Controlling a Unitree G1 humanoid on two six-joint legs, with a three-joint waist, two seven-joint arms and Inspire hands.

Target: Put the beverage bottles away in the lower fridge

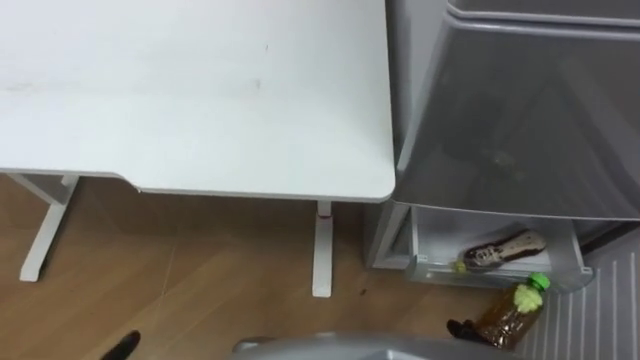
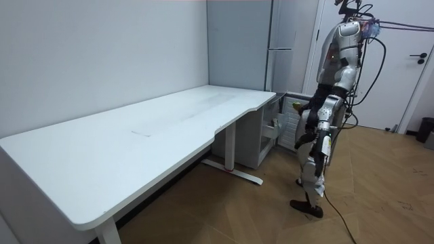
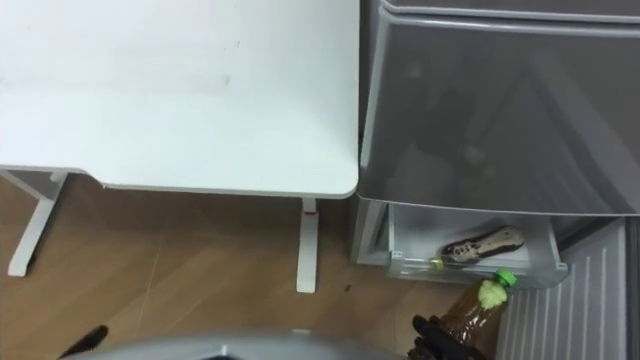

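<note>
Bottle, gripped in right hand, hovers at front rim of open drawer.

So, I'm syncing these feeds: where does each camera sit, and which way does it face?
Left eye view: on the head, looking down at the white desk, fridge and open lower drawer; right hand holds a green-capped bottle.
Right eye view: beside it, same scene and hand.
Room view: beyond the desk's end, facing the fridge; whole robot standing there.
All share desk and fridge.

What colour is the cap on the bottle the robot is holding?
Bright green: the cap of the bottle, best in the left eye view.
</note>
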